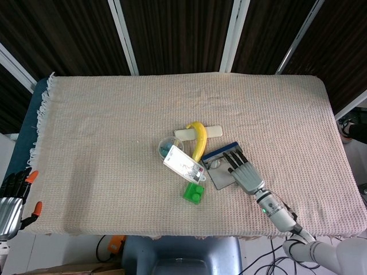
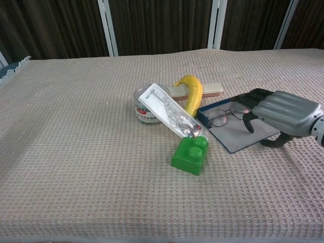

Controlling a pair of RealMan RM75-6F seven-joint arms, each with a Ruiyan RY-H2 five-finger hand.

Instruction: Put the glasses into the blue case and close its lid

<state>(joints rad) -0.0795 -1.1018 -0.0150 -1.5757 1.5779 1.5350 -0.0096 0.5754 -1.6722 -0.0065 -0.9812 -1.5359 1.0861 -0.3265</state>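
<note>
One pair of glasses (image 2: 226,114), one blue case (image 2: 242,132), one banana (image 2: 192,95), one green block (image 2: 190,155), one round tub (image 2: 144,111), one clear packet (image 2: 169,117), one cream bar (image 2: 206,90).

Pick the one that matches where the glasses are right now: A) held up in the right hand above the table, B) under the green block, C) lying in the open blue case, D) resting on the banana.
C: the glasses lie inside the open blue case, with the right hand over the case's right side.
</note>
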